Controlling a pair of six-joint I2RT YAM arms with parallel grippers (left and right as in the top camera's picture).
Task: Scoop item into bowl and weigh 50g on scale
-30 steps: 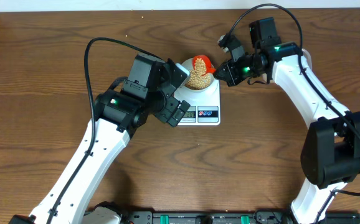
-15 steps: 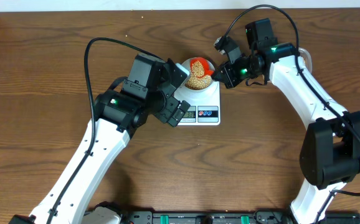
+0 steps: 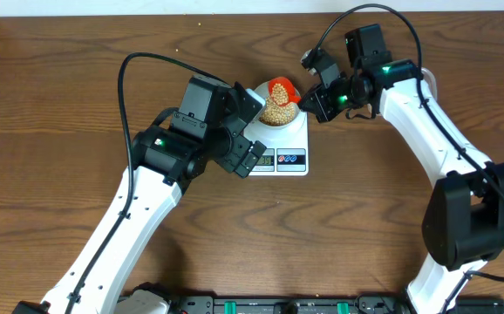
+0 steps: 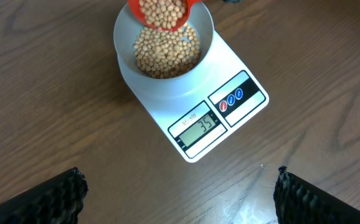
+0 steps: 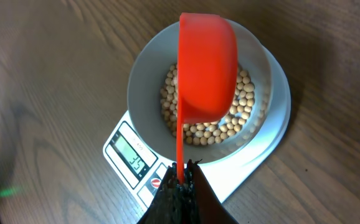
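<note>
Barely anything has shifted this past second: my right fingers [image 5: 179, 194] stay clamped on the red scoop [image 5: 208, 68], tipped over the bowl [image 5: 144, 74] on the scale [image 4: 245, 115]. Beans [image 4: 167, 53] sit in both (display reads 35). Left fingers [image 4: 49, 199] gape wide. Mid-pour, I reckon; next comes a gentle trickle.

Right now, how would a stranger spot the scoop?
The white scale at the centre carries a pale bowl of beans. The scoop hangs over it, its thin handle in the right gripper; it is the one bright orange-red cup there.
</note>
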